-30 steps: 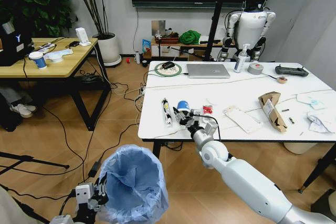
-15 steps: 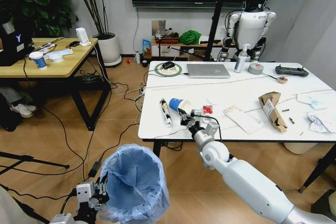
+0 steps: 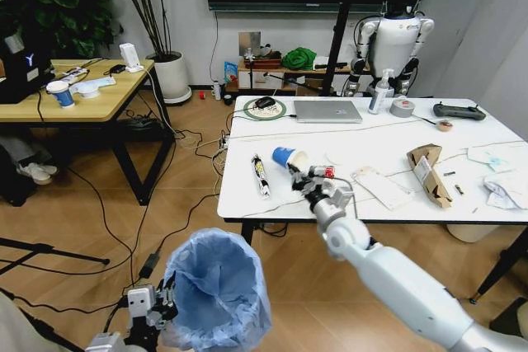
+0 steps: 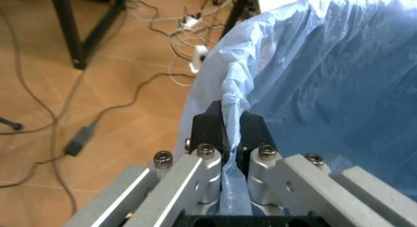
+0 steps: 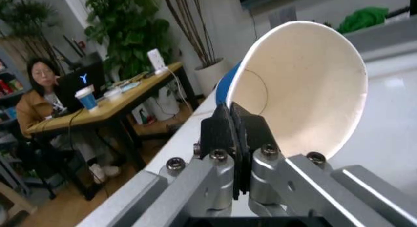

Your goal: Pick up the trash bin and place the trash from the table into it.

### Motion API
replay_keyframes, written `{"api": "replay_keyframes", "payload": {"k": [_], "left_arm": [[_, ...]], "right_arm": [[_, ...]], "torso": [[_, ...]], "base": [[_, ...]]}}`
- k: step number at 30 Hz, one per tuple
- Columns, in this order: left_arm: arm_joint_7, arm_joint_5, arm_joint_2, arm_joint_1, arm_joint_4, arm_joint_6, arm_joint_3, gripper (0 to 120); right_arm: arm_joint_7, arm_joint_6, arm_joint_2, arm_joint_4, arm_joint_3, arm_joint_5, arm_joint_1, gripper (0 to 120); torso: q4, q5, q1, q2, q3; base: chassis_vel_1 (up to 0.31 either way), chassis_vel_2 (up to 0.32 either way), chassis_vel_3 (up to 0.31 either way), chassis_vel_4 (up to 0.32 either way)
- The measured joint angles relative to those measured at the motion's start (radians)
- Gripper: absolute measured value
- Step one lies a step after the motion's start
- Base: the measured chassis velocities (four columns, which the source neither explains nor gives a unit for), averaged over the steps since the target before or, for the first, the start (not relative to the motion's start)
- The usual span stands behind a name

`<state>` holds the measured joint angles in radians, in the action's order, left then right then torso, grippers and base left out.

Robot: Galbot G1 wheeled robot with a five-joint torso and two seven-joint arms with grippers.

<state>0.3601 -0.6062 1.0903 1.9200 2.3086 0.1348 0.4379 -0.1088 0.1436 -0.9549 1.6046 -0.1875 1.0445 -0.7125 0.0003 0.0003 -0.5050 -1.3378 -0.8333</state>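
**Cup lifted off the desk, bin waiting below**

Nearest me, low on the robot's left, the left hand is clenched on the rim of the bin, its fingers pinching a fold of the blue liner. The bin hangs just off the near edge of the desk, down by the floor, its mouth open upward.

Beyond it, the right hand has closed on the cup, gripping the rim wall between its fingers. A second ago the cup lay on its side on the desk at the hand; now it is still tipped on its side but raised, blue base pointing left, white mouth toward the wrist. So the first piece of trash is picked and, by my judgement, ready to be carried over the bin, which sits below and to the left of that hand, well apart from it.

Farther along, the rest still lies on the desk: the tube wrapper just left of the cup, the red wrapper beside the hand, then the white papers, the torn box, and more tissues at the far right.
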Motion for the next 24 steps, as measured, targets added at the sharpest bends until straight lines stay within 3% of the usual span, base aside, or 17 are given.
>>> {"api": "replay_keyframes", "payload": {"k": [3,8,17,20,24], "left_arm": [[0.017,-0.048,-0.013,-0.053,-0.015,0.017,-0.022,0],[0.084,-0.204,-0.062,-0.265,-0.079,0.055,-0.122,0],[0.177,-0.319,-0.091,-0.404,-0.107,0.089,-0.246,0],[0.252,-0.407,-0.109,-0.501,-0.108,0.122,-0.334,0],[0.274,-0.434,-0.112,-0.518,-0.093,0.137,-0.365,0]], "right_arm": [[0.016,0.003,0.037,0.035,0.016,0.016,-0.008,0],[0.051,0.013,0.100,0.102,0.105,0.035,-0.083,0],[0.064,0.015,0.132,0.160,0.176,0.035,-0.159,0],[0.084,0.016,0.200,0.241,0.257,0.025,-0.238,0],[0.127,0.025,0.290,0.335,0.320,0.024,-0.318,0]], "torso": [[-0.0003,-0.0003,0.000,0.000,0.000],[-0.0004,0.0000,0.000,0.000,0.000],[-0.0003,0.0001,0.000,0.000,0.000],[-0.0004,0.0003,0.000,0.000,0.000],[-0.0002,0.0003,0.000,0.000,0.000]], "base": [[0.000,0.000,0.000,0.000],[0.000,0.000,0.000,0.000],[0.000,0.000,0.000,0.000],[0.000,0.000,0.000,0.000],[0.000,0.000,0.000,0.000]]}}
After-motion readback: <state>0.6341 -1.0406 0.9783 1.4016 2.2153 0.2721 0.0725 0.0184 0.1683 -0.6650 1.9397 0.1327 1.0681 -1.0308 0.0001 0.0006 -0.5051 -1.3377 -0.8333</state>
